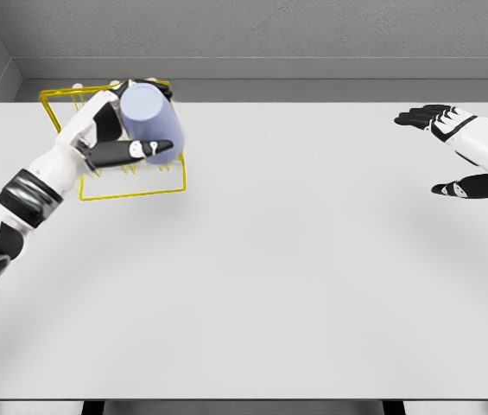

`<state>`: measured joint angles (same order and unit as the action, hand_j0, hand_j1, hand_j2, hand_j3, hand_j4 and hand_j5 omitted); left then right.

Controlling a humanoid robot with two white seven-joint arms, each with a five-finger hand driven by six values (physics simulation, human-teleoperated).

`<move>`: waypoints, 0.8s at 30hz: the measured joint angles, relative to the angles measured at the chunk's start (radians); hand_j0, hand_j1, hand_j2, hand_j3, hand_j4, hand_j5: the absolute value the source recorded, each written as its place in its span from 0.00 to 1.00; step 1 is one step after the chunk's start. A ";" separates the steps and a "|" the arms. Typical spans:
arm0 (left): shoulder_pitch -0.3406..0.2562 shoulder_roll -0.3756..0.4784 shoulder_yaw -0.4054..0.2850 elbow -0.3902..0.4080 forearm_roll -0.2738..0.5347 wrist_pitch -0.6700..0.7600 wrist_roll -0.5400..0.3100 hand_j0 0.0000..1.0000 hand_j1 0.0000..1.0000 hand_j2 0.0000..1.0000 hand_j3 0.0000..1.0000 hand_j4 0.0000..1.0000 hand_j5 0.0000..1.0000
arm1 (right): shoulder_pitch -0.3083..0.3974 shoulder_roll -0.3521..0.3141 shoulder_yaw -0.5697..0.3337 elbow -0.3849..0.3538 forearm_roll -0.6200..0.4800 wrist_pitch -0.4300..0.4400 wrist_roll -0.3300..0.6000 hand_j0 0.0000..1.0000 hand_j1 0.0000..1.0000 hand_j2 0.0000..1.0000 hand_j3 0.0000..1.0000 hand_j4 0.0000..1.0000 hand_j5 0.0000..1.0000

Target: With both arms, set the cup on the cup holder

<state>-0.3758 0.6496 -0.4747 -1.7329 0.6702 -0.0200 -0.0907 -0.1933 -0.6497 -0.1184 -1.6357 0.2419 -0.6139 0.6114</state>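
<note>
A lavender-blue cup (148, 112) is held over the yellow wire cup holder (131, 192) at the table's far left. My left hand (127, 130) is shut on the cup, black fingers wrapped round its side, thumb across its lower front. Whether the cup touches the rack is not visible. My right hand (451, 147) hovers at the far right edge of the table, fingers spread and holding nothing, well away from the cup.
The white table (295, 259) spans the view, with a grey wall behind it. The cup holder's back rim (62, 93) sits close to the table's far left corner.
</note>
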 measured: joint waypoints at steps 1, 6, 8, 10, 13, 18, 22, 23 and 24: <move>-0.009 0.000 0.001 0.010 0.000 0.000 0.000 0.62 0.62 0.62 0.62 0.62 0.62 | 0.000 0.000 0.000 0.000 0.000 0.000 0.000 1.00 1.00 1.00 1.00 1.00 1.00; -0.020 -0.009 0.002 0.053 0.001 0.001 0.000 0.62 0.62 0.62 0.62 0.62 0.62 | 0.000 0.000 0.000 0.000 0.000 0.000 0.000 1.00 1.00 1.00 1.00 1.00 1.00; -0.023 -0.014 0.001 0.061 0.001 0.001 0.000 0.62 0.62 0.62 0.62 0.62 0.62 | 0.000 0.000 0.000 0.000 0.000 0.000 0.000 1.00 1.00 1.00 1.00 1.00 1.00; -0.032 -0.022 0.000 0.073 0.001 0.002 0.000 0.62 0.62 0.62 0.62 0.62 0.62 | 0.005 0.000 -0.001 0.000 0.000 0.000 0.000 1.00 1.00 1.00 1.00 1.00 1.00; -0.040 -0.034 -0.002 0.090 0.000 0.003 0.000 0.62 0.62 0.62 0.62 0.62 0.62 | 0.005 0.000 -0.001 0.000 0.000 0.000 0.000 1.00 1.00 1.00 1.00 1.00 1.00; -0.044 -0.050 -0.005 0.111 -0.001 0.004 -0.001 0.75 0.75 0.75 0.75 0.75 0.75 | 0.015 -0.001 -0.008 0.000 0.000 0.000 0.000 1.00 1.00 1.00 1.00 1.00 1.00; -0.051 -0.053 -0.008 0.115 -0.003 0.007 -0.002 1.00 1.00 1.00 1.00 1.00 1.00 | 0.015 0.000 -0.013 0.000 0.000 0.000 0.000 1.00 1.00 1.00 1.00 1.00 1.00; -0.052 -0.053 -0.009 0.116 -0.004 0.007 -0.002 1.00 1.00 1.00 1.00 1.00 1.00 | 0.015 0.000 -0.014 0.000 0.000 0.000 0.000 1.00 1.00 1.00 1.00 1.00 1.00; -0.052 -0.053 -0.009 0.116 -0.005 0.008 -0.003 1.00 1.00 1.00 1.00 1.00 1.00 | 0.015 0.000 -0.014 0.000 0.000 0.000 0.000 1.00 1.00 1.00 1.00 1.00 1.00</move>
<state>-0.4280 0.5965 -0.4838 -1.6170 0.6655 -0.0122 -0.0933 -0.1779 -0.6498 -0.1324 -1.6360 0.2420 -0.6139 0.6114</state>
